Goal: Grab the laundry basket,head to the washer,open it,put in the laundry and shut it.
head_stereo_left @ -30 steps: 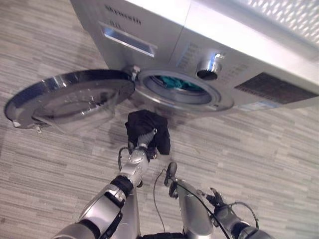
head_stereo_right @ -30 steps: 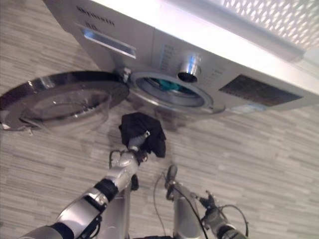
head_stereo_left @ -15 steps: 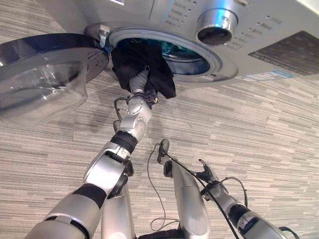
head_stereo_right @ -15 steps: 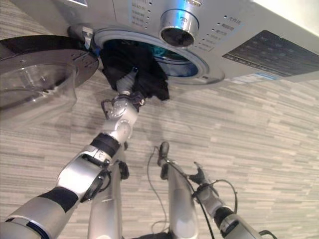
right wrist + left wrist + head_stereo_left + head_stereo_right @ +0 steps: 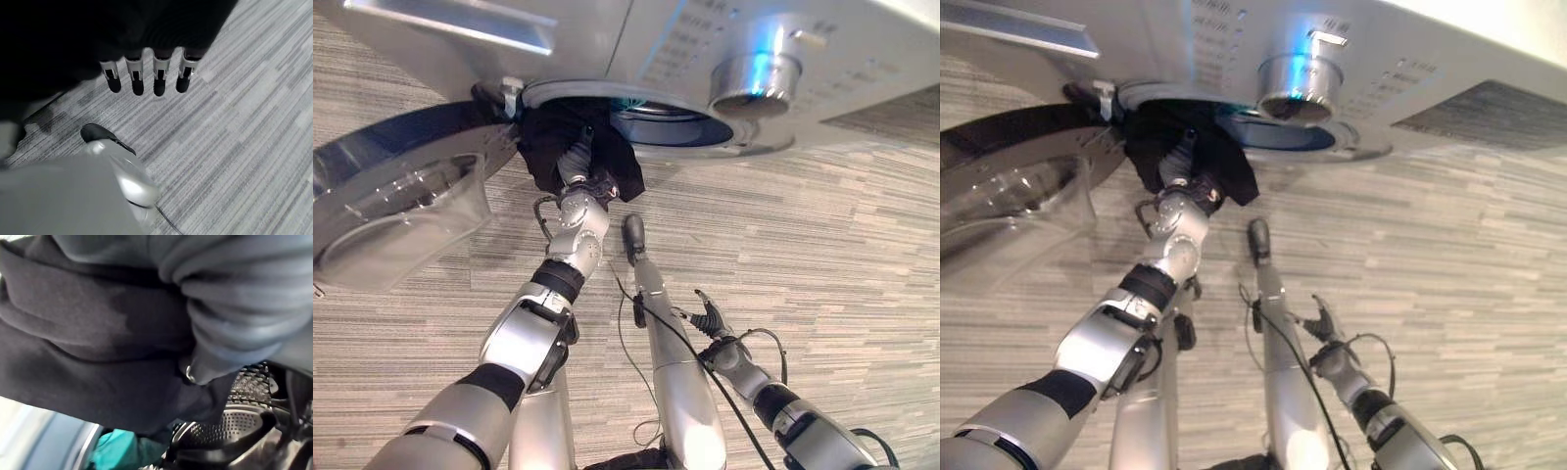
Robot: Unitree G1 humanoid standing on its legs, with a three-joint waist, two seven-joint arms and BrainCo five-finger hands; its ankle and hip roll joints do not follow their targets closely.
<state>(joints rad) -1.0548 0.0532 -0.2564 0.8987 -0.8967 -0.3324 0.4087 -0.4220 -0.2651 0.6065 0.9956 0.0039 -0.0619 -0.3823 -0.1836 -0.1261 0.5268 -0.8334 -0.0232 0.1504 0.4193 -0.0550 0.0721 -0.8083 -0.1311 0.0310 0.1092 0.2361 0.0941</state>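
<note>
Black laundry [image 5: 570,147] hangs over the lower left rim of the washer [image 5: 705,49] opening, bunched round the left hand [image 5: 578,176], whose fingers are hidden. Washer door [image 5: 401,211] stands wide open. Teal cloth [image 5: 117,450] lies inside. Right hand [image 5: 710,318] hangs low, well clear, fingers relaxed.

A floor [image 5: 822,225] of grey striped planks carries the silver washer [image 5: 636,39], whose round door [image 5: 401,211] hangs open above it.

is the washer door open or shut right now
Open. The round glass door is swung out to the side, clear of the drum opening, where the left hand holds a black garment.
</note>
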